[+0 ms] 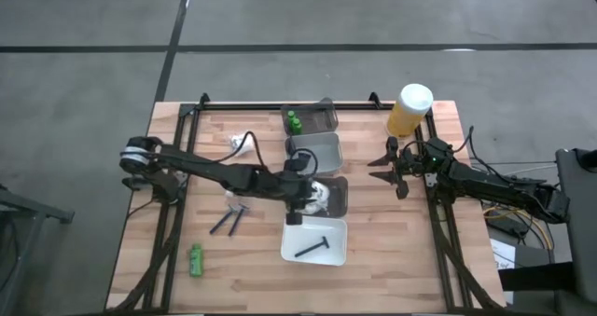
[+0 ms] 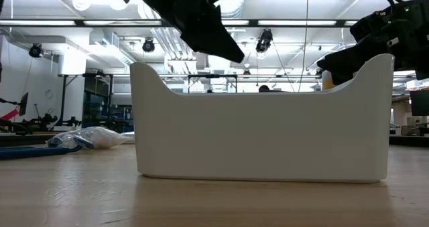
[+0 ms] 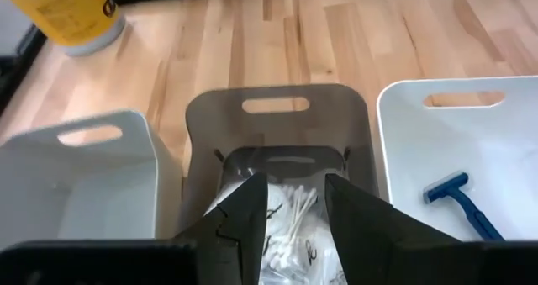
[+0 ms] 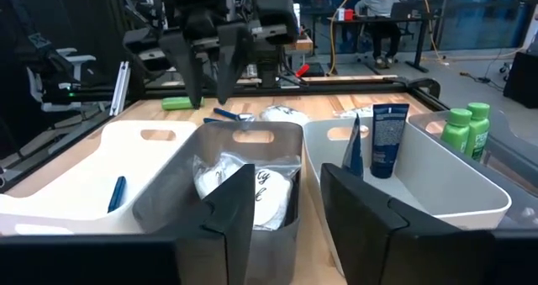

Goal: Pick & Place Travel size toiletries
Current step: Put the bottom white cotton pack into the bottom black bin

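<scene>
My left gripper (image 1: 300,206) (image 3: 294,184) hangs open over the dark grey tray (image 1: 340,197), fingers pointing down. A clear white packet of cotton swabs (image 3: 290,226) (image 4: 244,188) lies in that tray below the fingers. The right wrist view shows the left gripper (image 4: 210,96) above the tray rim, clear of the packet. A blue razor (image 3: 461,205) (image 1: 312,248) lies in the white tray (image 1: 336,255). Green bottles (image 1: 294,121) (image 4: 466,125) stand in the far tray, and a dark tube (image 4: 388,138) leans in the light grey tray. My right gripper (image 1: 381,167) (image 4: 286,180) waits open at the table's right.
On the bare table to the left lie a white packet (image 1: 241,144), two dark razors (image 1: 229,220) and a green bottle (image 1: 196,260). The yellow white-capped container (image 1: 409,109) stands at the far right, close to my right arm. A person sits in the room beyond (image 4: 378,12).
</scene>
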Action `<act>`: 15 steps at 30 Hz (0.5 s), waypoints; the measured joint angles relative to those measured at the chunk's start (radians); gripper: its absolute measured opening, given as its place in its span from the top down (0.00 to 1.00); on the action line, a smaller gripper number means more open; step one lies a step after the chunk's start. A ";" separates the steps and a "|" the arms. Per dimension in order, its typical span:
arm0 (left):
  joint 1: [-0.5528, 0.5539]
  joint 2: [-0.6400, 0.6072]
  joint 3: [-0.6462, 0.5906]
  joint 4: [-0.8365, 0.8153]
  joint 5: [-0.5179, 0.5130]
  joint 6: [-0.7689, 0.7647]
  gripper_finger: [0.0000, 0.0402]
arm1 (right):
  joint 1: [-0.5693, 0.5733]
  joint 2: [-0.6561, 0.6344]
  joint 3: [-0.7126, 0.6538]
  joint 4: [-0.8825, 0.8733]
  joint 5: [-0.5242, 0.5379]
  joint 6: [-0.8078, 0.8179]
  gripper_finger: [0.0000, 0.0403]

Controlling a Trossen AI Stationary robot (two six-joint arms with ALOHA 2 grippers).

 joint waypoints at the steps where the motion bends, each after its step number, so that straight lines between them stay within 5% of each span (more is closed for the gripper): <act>1: 0.000 -0.006 -0.002 0.003 0.000 0.014 0.68 | 0.000 0.000 0.000 0.000 0.000 0.000 0.69; 15: -0.005 -0.213 -0.224 0.074 -0.014 0.020 0.69 | 0.000 0.000 0.000 0.000 0.000 0.000 0.80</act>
